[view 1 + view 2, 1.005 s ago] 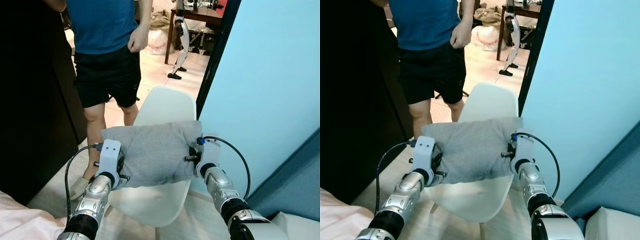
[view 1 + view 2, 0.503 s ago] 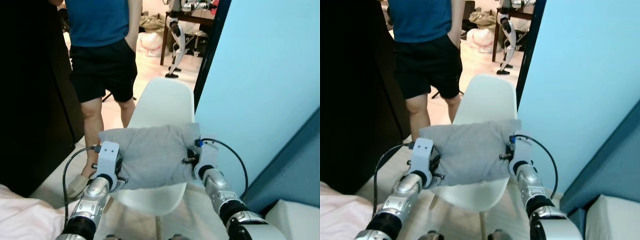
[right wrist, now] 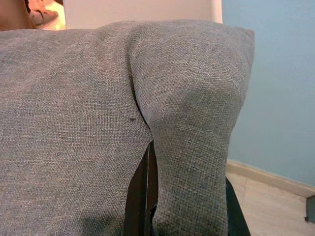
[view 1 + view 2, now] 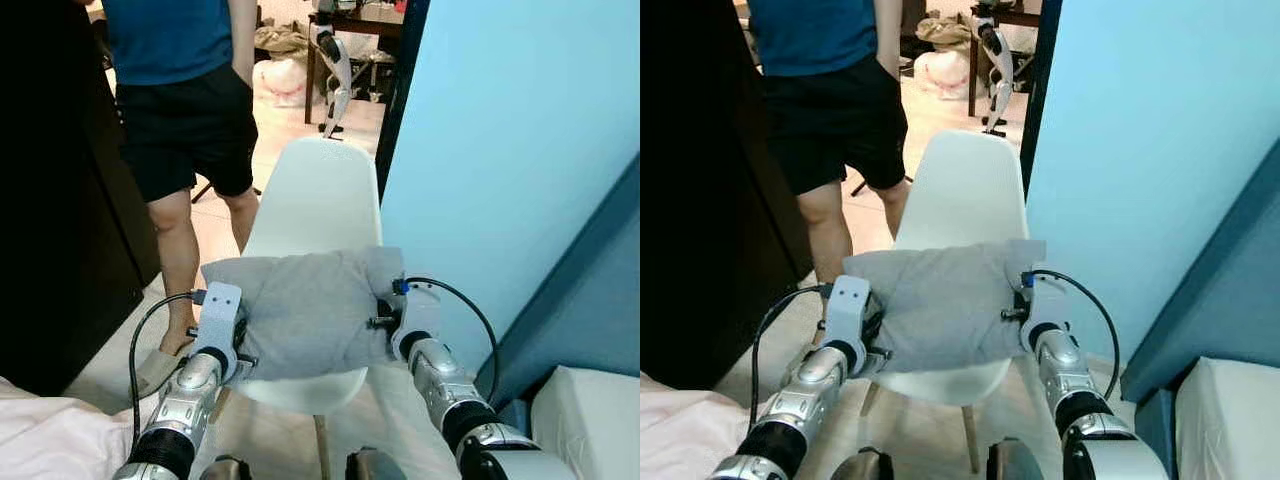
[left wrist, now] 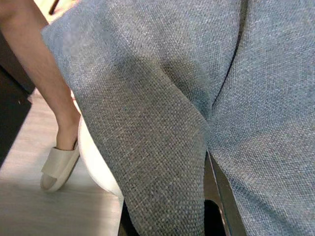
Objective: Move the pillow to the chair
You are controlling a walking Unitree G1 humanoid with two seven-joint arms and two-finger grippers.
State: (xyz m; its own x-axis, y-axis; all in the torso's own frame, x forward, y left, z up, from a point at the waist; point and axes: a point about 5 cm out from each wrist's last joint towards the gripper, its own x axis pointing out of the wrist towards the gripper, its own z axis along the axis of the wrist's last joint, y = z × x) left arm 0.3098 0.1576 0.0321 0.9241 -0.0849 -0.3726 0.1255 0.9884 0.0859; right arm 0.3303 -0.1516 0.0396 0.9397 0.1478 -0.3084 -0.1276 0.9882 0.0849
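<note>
Standing on the right, a light blue wall (image 4: 510, 150) runs alongside the scene, with a dark cabinet (image 4: 50, 200) on the left and a person (image 4: 180, 100) in a blue shirt and black shorts on the far side, one foot in a pale slipper (image 5: 59, 167) on the floor. Near the wall sits a white chair (image 4: 320, 200), its backrest on the far side and its seat toward the robot. A grey pillow (image 4: 295, 310) is held level just above the seat, spanning between both arms and covering most of the seat; whether it touches the seat cannot be told. The left pincer (image 4: 235, 335) grips the pillow's left edge, its black fingers (image 5: 214, 211) pinched into a fold of the fabric. The right pincer (image 4: 383, 320) is closed the same way on the right edge, its fingers (image 3: 140, 196) pressed into a crease of cloth
</note>
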